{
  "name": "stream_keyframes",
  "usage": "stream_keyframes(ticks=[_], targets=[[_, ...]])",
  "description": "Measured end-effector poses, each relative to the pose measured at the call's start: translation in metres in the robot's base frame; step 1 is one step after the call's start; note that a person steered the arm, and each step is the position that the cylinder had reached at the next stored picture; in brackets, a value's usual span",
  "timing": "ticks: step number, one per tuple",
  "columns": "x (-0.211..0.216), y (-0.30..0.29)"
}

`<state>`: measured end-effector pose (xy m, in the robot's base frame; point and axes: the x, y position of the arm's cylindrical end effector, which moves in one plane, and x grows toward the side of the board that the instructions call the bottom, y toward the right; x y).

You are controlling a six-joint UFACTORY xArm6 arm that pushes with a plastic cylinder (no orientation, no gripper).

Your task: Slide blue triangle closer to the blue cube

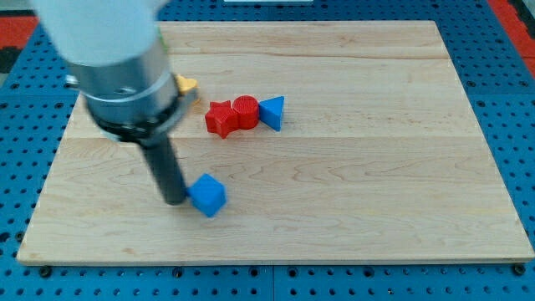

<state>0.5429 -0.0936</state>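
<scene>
Resting on the wooden board (351, 184), my tip (173, 201) sits at the lower left of the view, touching the left side of the blue cube (208, 196). It is a plain dark rod with nothing to spread or pinch, so it holds nothing and only presses against the cube's side. Above it, my grey arm housing fills the view's upper left. The blue triangle (273, 113) lies well apart from the cube, toward the view's top and a little right of it. The triangle touches the right side of a red cylinder (245, 111), which in turn touches a red star-like block (220, 119) on its left. A yellow block (185, 84) peeks out beside the housing, its shape unclear.
</scene>
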Motion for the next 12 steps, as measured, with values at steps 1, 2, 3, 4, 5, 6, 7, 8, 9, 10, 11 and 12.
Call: stream_keyframes(ticks=[1, 2, 3, 4, 5, 6, 7, 8, 9, 10, 11, 12], targets=[[-0.004, 0.032], [-0.069, 0.028], [-0.106, 0.149], [-0.168, 0.216], [-0.203, 0.136], [-0.139, 0.105], [-0.095, 0.123], [-0.085, 0.067], [-0.114, 0.058], [-0.103, 0.008], [-0.068, -0.003], [-0.066, -0.004]])
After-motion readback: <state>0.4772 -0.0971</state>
